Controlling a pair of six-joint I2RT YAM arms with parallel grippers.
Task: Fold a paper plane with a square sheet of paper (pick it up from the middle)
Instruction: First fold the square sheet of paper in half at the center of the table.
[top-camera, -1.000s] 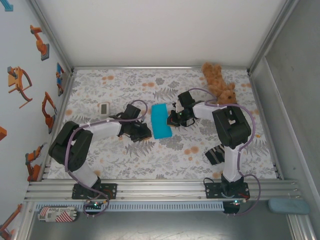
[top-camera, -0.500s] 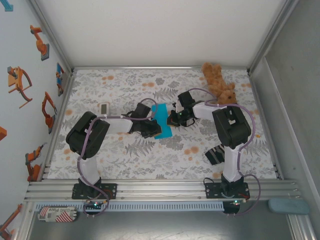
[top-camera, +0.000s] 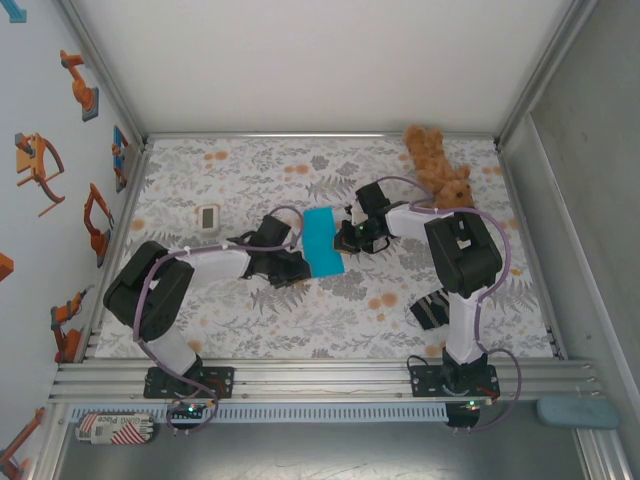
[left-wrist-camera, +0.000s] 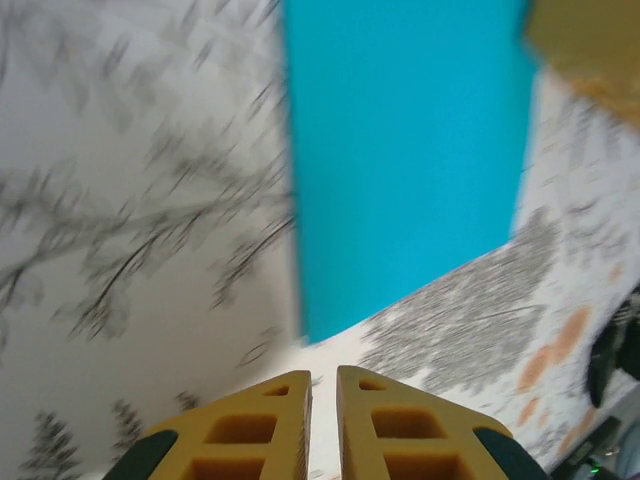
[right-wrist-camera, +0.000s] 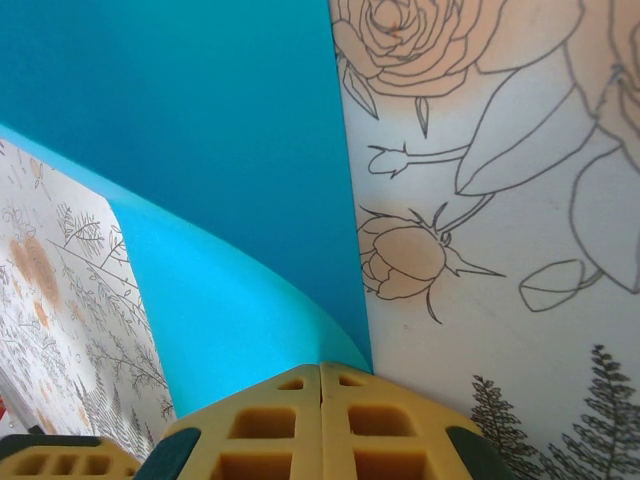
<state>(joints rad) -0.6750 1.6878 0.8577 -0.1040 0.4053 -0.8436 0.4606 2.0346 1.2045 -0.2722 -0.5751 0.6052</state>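
The square sheet of paper (top-camera: 322, 242) lies mid-table as a narrow cyan strip, folded over. My right gripper (top-camera: 343, 238) is at its right edge. In the right wrist view the paper's (right-wrist-camera: 200, 130) upper layer curls up into the right gripper (right-wrist-camera: 320, 368), whose jaws are pressed together on that edge. My left gripper (top-camera: 300, 266) sits low by the strip's near-left corner. In the left wrist view the left gripper (left-wrist-camera: 323, 375) shows a thin slit between its jaws and nothing in it, with the paper (left-wrist-camera: 400, 150) just ahead of the tips.
A brown teddy bear (top-camera: 438, 165) lies at the back right. A small white device (top-camera: 209, 217) rests on the left. A dark striped cloth (top-camera: 430, 308) is near the right arm's base. The floral tablecloth (top-camera: 250, 310) covers the table. Metal frame rails border it.
The left gripper slid right onto the paper's near-left edge, then drew back a little to the left. The right gripper and the paper have stayed in place.
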